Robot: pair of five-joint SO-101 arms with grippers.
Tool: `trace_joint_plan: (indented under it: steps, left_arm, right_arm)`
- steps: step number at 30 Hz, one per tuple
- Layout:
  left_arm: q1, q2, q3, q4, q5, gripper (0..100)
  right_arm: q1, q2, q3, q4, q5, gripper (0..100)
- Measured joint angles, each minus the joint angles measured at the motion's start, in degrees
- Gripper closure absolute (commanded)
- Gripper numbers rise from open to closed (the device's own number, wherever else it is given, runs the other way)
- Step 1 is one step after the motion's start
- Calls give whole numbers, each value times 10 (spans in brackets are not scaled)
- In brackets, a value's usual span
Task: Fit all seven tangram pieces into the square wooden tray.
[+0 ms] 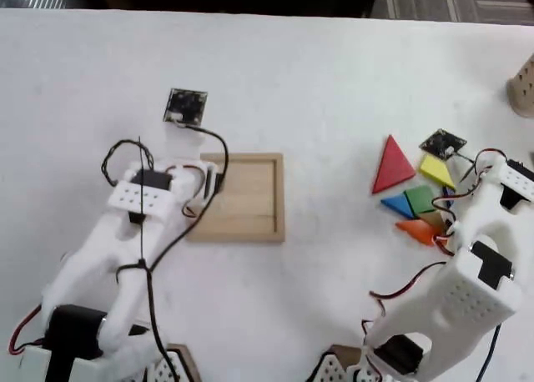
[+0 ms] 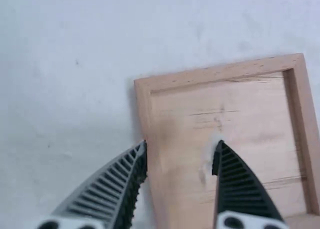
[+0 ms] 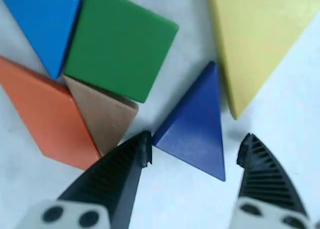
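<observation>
The white bench [image 1: 334, 82] carries a square wooden tray [image 1: 279, 200] just at 9 o'clock of its middle, lying flat, its floor bare. Well apart, at 3 o'clock, the tangram pieces lie in a loose cluster. A green square [image 1: 420, 199] sits at its heart. A red triangle [image 1: 392, 165] lies at 11 o'clock of it, a yellow triangle [image 1: 436, 171] at 1 o'clock and a light blue piece [image 1: 397, 205] touching at 9 o'clock. An orange piece [image 1: 417, 230] lies at 6 o'clock, with a brown triangle [image 1: 434, 219] between. A dark blue triangle [image 3: 197, 126] lies just beside the yellow one. At 2 o'clock, on the bench's edge, stands a tan object [image 1: 523, 86].
</observation>
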Motion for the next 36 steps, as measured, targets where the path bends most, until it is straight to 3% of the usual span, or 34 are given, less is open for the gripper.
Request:
trace_joint_plan:
  steps: [6, 16, 23, 33, 36]
  left_arm:
    - [0, 0, 0, 0, 0, 785]
    - [0, 0, 0, 0, -1, 785]
    - [0, 0, 0, 0, -1, 785]
    - [0, 0, 0, 0, -1, 785]
    - [0, 0, 0, 0, -1, 785]
  right_arm:
    - [-3, 4, -4, 1, -4, 730]
    - [-15, 19, -84, 103, -6, 731]
    - [-34, 21, -119, 170, -7, 797]
    - [-40, 21, -135, 177, -7, 796]
    - [-40, 21, -135, 178, -7, 746]
